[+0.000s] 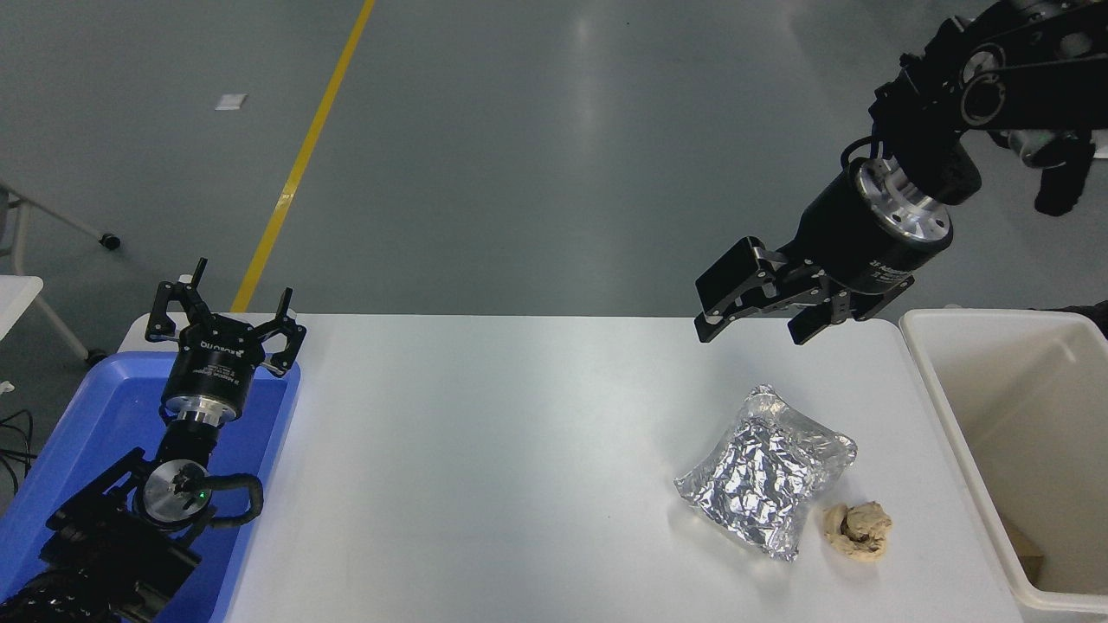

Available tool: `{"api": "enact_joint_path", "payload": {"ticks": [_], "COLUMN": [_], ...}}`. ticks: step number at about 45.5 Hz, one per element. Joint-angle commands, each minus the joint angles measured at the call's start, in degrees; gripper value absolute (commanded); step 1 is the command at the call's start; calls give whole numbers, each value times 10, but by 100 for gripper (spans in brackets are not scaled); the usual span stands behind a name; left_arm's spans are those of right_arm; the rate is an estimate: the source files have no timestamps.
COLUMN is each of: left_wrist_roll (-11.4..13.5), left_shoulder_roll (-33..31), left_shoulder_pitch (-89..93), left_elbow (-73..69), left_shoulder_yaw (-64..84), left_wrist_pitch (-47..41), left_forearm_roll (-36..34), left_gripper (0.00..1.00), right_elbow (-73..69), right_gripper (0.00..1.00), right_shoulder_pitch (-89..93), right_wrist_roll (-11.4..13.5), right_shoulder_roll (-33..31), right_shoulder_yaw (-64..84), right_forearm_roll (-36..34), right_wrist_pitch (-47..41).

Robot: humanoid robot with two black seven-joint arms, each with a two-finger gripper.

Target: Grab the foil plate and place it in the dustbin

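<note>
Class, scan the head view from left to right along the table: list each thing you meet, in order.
Shallow blue plastic tray with the parked left hand over it → crinkled silver foil plate → small crumpled tan paper ball → large cream-white plastic dustbin.

white table (519, 450) | on it: foil plate (766, 472), touching tan paper ball (857, 531) | blue tray (52, 459) at L edge

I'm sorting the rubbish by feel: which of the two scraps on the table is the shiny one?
The foil plate: crinkled silver, the larger scrap, lying farther from the dustbin. The paper ball touching its corner is small, dull and tan.
</note>
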State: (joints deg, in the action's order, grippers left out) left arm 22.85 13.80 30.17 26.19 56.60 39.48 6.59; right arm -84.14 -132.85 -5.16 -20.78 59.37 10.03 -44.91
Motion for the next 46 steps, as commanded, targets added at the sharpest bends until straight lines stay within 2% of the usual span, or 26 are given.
{"api": "enact_joint_path", "payload": {"ticks": [1,18,27,37,46], "left_wrist_roll": [-3,0,0,0,0], "left_shoulder_roll": [-1,0,0,0,0], "left_shoulder_pitch": [0,0,1,0,1], "left_elbow": [0,0,0,0,0], "left_shoulder_yaw": [7,4,4,3,3], "left_wrist_pitch": [1,0,1,1,0], "left_forearm_roll": [1,0,0,0,0], "left_gripper": [100,100,100,100,100], "right_elbow": [-6,3,22,128,223], "right_gripper": [100,100,100,100,100], "right_shoulder_pitch": [-9,68,121,256,378], "right_wrist_roll": [2,0,0,0,1], "right_shoulder_roll": [-11,3,2,-10,-12], "right_shoulder_yaw": [7,-3,-2,7,-3], "right_forearm_roll": [-2,7,53,127,136], "right_wrist_pitch": [-1,-1,6,66,100]}}
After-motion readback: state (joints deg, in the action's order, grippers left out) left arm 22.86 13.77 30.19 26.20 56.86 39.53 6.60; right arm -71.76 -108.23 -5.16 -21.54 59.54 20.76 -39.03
